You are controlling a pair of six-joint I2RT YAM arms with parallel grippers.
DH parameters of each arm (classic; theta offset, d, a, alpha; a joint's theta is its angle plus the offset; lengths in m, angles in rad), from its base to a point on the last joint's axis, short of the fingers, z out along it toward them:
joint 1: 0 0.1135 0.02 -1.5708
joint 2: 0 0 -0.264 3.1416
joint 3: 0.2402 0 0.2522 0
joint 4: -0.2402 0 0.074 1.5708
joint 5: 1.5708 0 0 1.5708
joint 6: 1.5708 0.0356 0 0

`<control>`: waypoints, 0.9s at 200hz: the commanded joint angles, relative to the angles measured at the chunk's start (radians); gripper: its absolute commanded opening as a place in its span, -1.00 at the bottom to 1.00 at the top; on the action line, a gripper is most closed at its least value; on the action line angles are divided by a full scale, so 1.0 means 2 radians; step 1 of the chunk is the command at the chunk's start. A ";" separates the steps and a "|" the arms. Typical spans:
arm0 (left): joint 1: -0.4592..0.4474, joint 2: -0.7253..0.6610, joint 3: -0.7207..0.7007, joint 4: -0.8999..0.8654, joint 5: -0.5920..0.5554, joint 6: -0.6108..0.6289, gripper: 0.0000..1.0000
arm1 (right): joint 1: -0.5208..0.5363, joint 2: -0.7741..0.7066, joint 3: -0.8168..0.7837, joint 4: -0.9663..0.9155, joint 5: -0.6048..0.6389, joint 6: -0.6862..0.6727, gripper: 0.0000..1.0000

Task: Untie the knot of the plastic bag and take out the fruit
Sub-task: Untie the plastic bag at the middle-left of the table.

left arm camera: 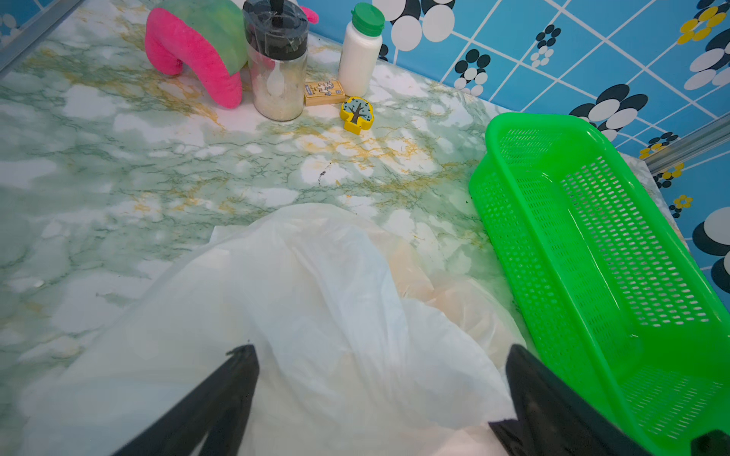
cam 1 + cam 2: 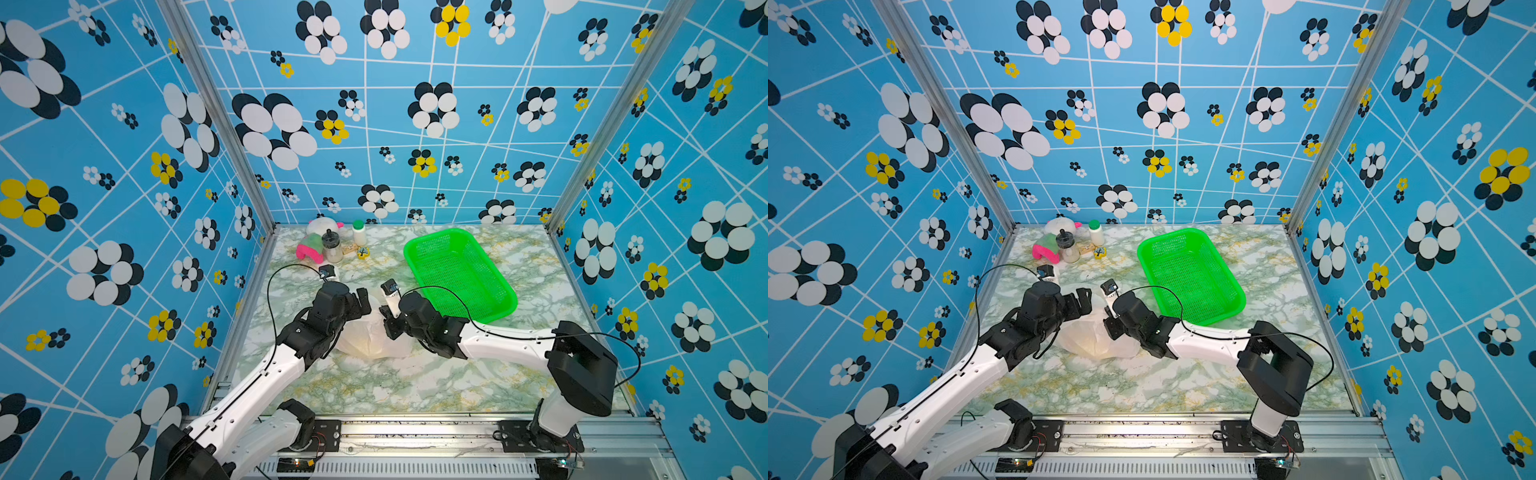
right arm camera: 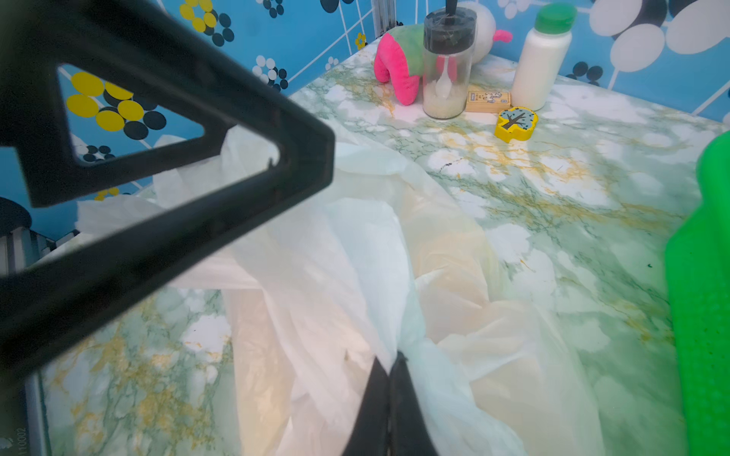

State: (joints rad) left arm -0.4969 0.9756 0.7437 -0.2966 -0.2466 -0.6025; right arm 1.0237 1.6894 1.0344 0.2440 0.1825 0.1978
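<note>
The plastic bag lies crumpled mid-table between both arms, thin, white and translucent. My left gripper hovers open over its left side, the bag spreading between the wide-apart black fingers without being pinched. In both top views this gripper sits at the bag's far-left edge. My right gripper is shut on a gathered fold of the bag, at the bag's right side. The fruit is hidden inside; only a faint orange tint shows through. I cannot make out the knot.
A green mesh basket stands just right of the bag, near the right arm. At the back left cluster a pink-green plush, a black-lidded jar, a white bottle with a green cap and a yellow tree block.
</note>
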 commanded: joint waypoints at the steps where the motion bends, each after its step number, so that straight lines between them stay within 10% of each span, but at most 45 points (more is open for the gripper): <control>1: 0.001 -0.017 0.029 -0.053 -0.004 -0.019 0.99 | 0.004 -0.001 0.018 0.006 0.015 -0.006 -1.00; 89: -0.015 0.061 0.047 -0.058 -0.019 -0.010 0.93 | 0.005 -0.008 0.014 0.017 -0.010 0.000 -1.00; 103: -0.015 0.075 0.057 -0.059 -0.024 -0.006 0.67 | 0.007 -0.009 0.014 0.016 -0.010 0.000 -1.00; 140: -0.012 0.087 0.067 -0.055 -0.041 0.000 -0.82 | 0.008 -0.010 0.005 0.019 -0.006 0.002 -1.00; 180: 0.022 0.066 0.061 -0.063 -0.050 0.004 -1.00 | 0.008 -0.017 -0.013 0.018 0.015 -0.001 -1.00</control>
State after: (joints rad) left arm -0.5034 1.1442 0.8524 -0.3965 -0.2935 -0.6090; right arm 1.0367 1.6894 1.0348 0.2745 0.1703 0.1978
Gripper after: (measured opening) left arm 0.049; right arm 0.045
